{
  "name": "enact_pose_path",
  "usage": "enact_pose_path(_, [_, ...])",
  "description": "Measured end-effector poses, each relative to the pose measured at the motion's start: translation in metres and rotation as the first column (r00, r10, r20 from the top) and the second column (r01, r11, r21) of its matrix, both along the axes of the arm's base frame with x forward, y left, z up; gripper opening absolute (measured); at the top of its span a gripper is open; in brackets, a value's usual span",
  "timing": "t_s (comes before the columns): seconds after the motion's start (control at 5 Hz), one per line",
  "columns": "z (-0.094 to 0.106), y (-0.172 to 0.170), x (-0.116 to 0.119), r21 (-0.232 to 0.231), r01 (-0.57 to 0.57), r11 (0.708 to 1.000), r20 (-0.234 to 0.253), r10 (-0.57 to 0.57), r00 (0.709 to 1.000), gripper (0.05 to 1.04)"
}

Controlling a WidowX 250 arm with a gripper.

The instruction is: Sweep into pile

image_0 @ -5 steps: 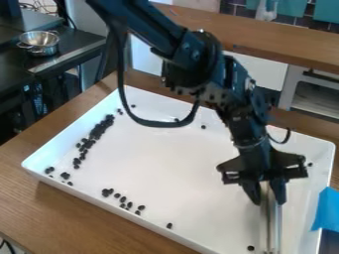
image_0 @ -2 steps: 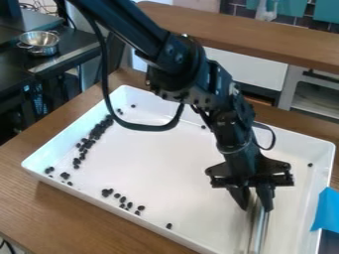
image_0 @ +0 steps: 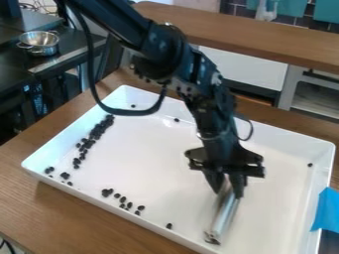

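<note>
One white tray [image_0: 159, 163] takes the sweeping, likely midway. Over its near part the gripper [image_0: 226, 187] is clamped around a metal sweeping tool [image_0: 225, 215]. Dark pieces [image_0: 98, 130] lie mainly along the tray's left side in view; next, sweep outlying ones toward them, tool low.

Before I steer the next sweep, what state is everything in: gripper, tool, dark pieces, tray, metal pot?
Gripper: over the tray, fingers closed on the sweeping tool.
Sweeping tool: held tilted, lower end down in the tray.
Dark pieces: scattered, densest in a strip at picture left; not one pile.
Tray: right side up on the wooden table.
Metal pot: upright, uncovered.
</note>
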State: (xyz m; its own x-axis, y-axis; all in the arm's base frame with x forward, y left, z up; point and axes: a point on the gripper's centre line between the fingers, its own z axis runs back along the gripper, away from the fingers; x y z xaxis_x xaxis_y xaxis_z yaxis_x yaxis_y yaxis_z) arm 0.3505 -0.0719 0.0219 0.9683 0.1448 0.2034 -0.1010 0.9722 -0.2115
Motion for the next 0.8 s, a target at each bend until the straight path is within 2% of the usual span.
enact_pose_path(0.2, [0.001, 0.030, -0.002, 0.034, 0.031, 0.999, -0.033, -0.030, 0.999, 0.370])
enact_pose_path(0.8, [0.000, 0.116, -0.024, 0.078, 0.058, 0.995, -0.107, -0.050, 0.993, 0.370])
